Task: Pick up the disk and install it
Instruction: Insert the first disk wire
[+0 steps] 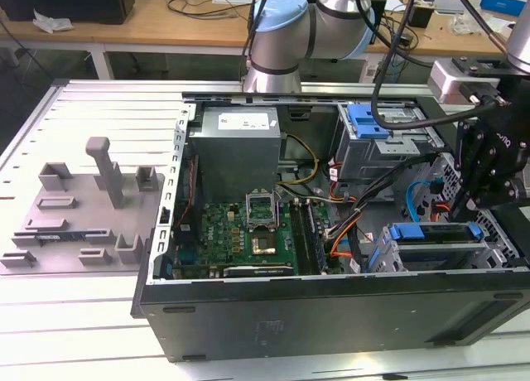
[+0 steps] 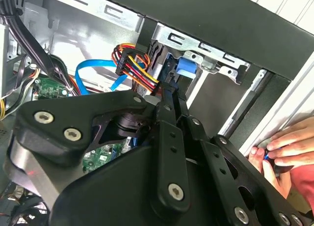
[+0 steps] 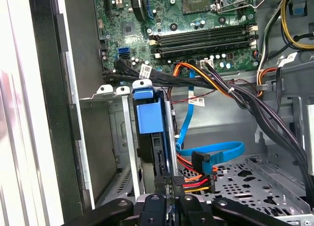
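Black sheet-metal computer case [image 1: 331, 311] lies open on the bench. At its near corner, on the exterior view's right, stands the grey drive cage [image 1: 377, 261]. The disk [image 3: 148, 118] sits on edge in one of its slots, blue carrier frame [image 2: 186, 69] outermost. My gripper [image 3: 168, 181] is at that slot, its fingers drawn almost together and, as best I can judge, pinched across the disk's thin edge. I take the disk for a dense, rigid slab: heavy for its size, with no give and smooth metal faces that could slide under a light grip. It is likely delicate inside, so it should not be knocked or twisted against the rails. The plastic frame looks like the flexible part, and I would rather bear on the metal body than on its tab. A blue data cable [image 3: 216, 155] and coloured power leads [image 3: 194, 179] lie just beside my fingertips and could snag.
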Controlling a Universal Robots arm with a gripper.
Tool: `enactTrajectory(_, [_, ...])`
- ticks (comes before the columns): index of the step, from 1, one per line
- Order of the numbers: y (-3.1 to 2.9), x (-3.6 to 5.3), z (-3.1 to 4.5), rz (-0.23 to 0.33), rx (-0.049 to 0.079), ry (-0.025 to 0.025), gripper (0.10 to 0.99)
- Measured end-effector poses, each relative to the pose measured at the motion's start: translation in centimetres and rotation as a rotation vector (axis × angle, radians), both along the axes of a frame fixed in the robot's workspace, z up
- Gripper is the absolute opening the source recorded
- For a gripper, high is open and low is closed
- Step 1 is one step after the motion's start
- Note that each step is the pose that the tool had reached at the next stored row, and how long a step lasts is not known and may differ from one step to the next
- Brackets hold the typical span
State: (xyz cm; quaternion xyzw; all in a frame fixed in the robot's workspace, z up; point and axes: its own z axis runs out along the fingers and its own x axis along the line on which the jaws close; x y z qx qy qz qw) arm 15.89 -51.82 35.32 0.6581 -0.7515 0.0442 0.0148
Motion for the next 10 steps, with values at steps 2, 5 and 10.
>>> enactTrajectory(2, [0.01, 0.00, 0.01, 0.000, 0.000, 0.0000, 0.165])
enactTrajectory(5, [0.00, 0.00, 0.00, 0.000, 0.000, 0.0000, 0.165])
enactTrajectory(10, [-0.01, 0.00, -0.07, -0.001, -0.001, 0.0000, 0.165])
